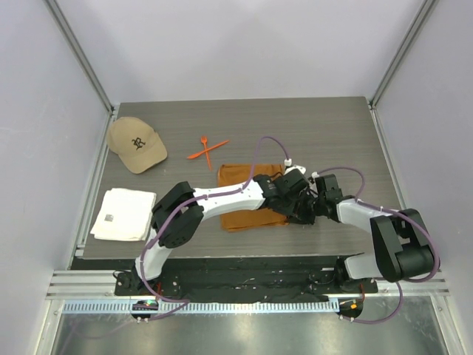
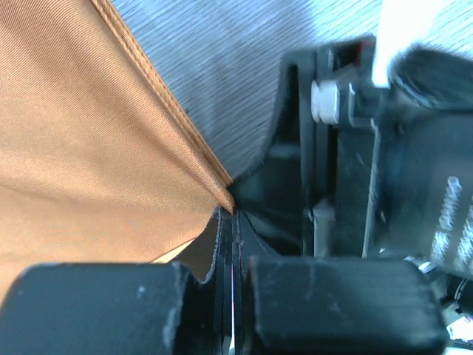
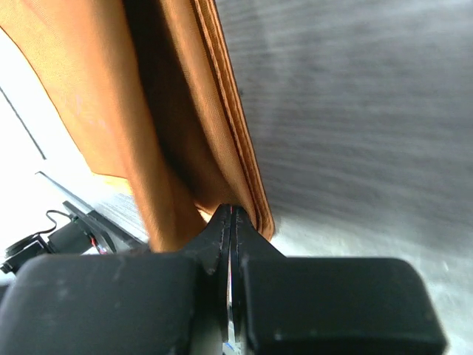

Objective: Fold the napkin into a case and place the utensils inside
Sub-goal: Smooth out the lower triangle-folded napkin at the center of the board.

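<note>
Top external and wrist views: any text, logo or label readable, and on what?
"R": dark stylised emblem on the front of the tan cap, likely that letter.
Tag on the white towel: too small to read.
Left wrist view, black housing at right: white lettering, blurred, unreadable.
Right wrist view: none.

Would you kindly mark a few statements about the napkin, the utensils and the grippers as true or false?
1. The left gripper and the right gripper are both shut on the napkin. True.
2. The utensils lie inside the napkin. False: they lie on the bare table beyond it.
3. The utensils cross each other. True.
4. The cap rests on the white towel. False: they lie apart, the cap farther back.
</note>
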You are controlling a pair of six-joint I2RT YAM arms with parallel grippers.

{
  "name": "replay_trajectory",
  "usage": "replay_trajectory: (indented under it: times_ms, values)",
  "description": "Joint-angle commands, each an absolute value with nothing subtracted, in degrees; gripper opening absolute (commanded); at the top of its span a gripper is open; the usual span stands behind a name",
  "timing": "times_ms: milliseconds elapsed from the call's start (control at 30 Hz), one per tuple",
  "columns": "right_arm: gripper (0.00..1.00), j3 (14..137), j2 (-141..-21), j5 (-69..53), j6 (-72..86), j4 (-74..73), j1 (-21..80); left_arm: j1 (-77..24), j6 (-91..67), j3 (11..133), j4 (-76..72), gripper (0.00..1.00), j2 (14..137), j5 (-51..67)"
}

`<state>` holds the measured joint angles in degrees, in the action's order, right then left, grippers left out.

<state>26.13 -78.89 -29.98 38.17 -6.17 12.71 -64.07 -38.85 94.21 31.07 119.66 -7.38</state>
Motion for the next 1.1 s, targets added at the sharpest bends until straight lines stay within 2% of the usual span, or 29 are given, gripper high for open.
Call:
replay_trajectory:
  times_ms: [0,300,367,467,500,533,600,700,733,800,833,867,967,1067]
  values:
    - [0.01,27.1,-72.9,-26.1,38.6,-10.4,12.9,-64.4,-39.4,96.2,30.5,0.00,120.2,-6.9]
    - [0.01,31.9,-67.8,-23.2,34.2,-22.8,9.9,-64.3,-38.8,95.6,30.9,0.00,120.9,-6.4]
    - [0.01,31.9,-67.6,-22.0,33.7,-23.3,9.5,-64.3,-38.8,95.4,30.1,0.03,121.0,-6.2]
    - [0.01,32.8,-67.7,-20.5,31.6,-26.1,7.8,-64.2,-37.7,95.7,30.8,0.21,121.2,-6.2]
    - [0.01,33.2,-67.5,-20.7,32.0,-26.0,7.8,-64.2,-37.5,95.4,30.7,0.36,120.2,-6.2]
    - [0.01,33.6,-67.2,-20.7,32.0,-26.2,7.7,-63.4,-37.5,94.8,29.8,0.41,118.9,-6.1]
    - [0.01,34.4,-66.7,-21.3,31.7,-26.5,7.8,-62.1,-38.2,92.2,28.7,0.49,116.3,-5.4]
    - [0.01,34.7,-66.9,-24.6,30.6,-23.8,8.3,-58.2,-39.3,88.3,26.7,0.51,109.6,-2.9]
    - [0.01,35.4,-67.7,-25.7,29.2,-24.1,8.8,-55.8,-39.6,87.0,25.9,0.51,106.5,-1.7]
    - [0.01,37.8,-71.6,-27.7,28.0,-24.3,10.7,-53.0,-40.4,83.6,24.0,0.45,103.6,-0.4]
    - [0.01,38.4,-73.0,-29.4,27.8,-24.1,11.4,-49.7,-40.8,82.5,23.6,0.40,101.8,1.8]
    - [0.01,39.0,-74.4,-29.9,28.1,-23.6,12.8,-48.0,-41.0,80.4,22.3,0.30,101.3,2.7]
    - [0.01,40.2,-76.0,-29.8,29.2,-21.9,14.4,-41.0,-41.1,79.1,22.1,0.19,101.7,6.7]
    - [0.01,39.7,-77.2,-32.6,30.1,-18.8,15.0,-35.9,-40.1,79.2,21.2,0.13,104.0,7.2]
